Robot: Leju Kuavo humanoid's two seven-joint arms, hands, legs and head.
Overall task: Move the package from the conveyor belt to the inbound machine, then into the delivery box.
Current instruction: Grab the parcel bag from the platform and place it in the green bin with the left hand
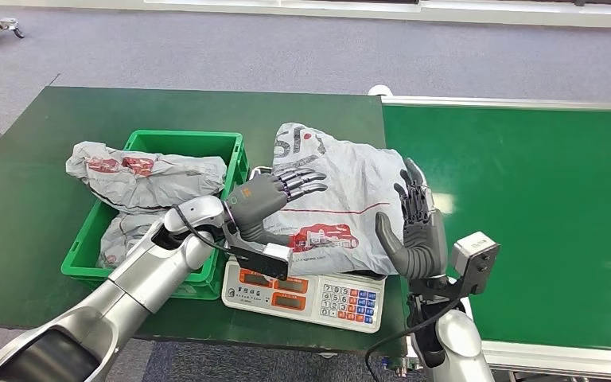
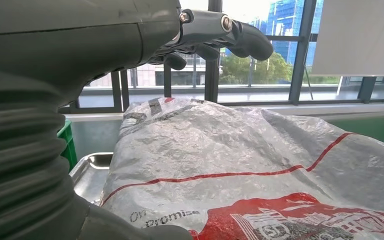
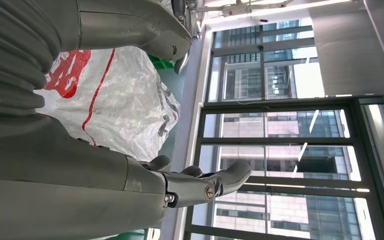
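**A:** So how were the fingers sitting at that point? The left hand's fingers [image 1: 301, 181] were stretched out flat and apart over the top of the grey package [image 1: 342, 203], and whether they were actually pressed on the plastic couldn't be told. The right hand's fingers [image 1: 414, 197] were spread and upright along the package's other edge, thumb stuck out low, nothing gripped. Both the left hand [image 1: 269, 196] and the right hand [image 1: 410, 227] were empty, basically.

**B:** And the package itself was lying on the scale [image 1: 306, 296], part of it hanging over toward the conveyor belt [image 1: 525, 207]. So the weighing bit looked done or underway, and the lift into the green crate [image 1: 187, 144] was judged to be next.

**A:** Yeah. For that lift, the bag would probably be best squeezed from both sides at once, since soft plastic like that is likely to sag and slip if it's only pushed from one side. It'd also want to be raised well off the scale first so the crate wall isn't snagged.

**B:** Crate contents: one similar grey bag [image 1: 145, 171] was draped across the far corner and out over the rim, another [image 1: 123, 237] was lower inside. Room was tight, so the nearer end looked like the better drop spot.
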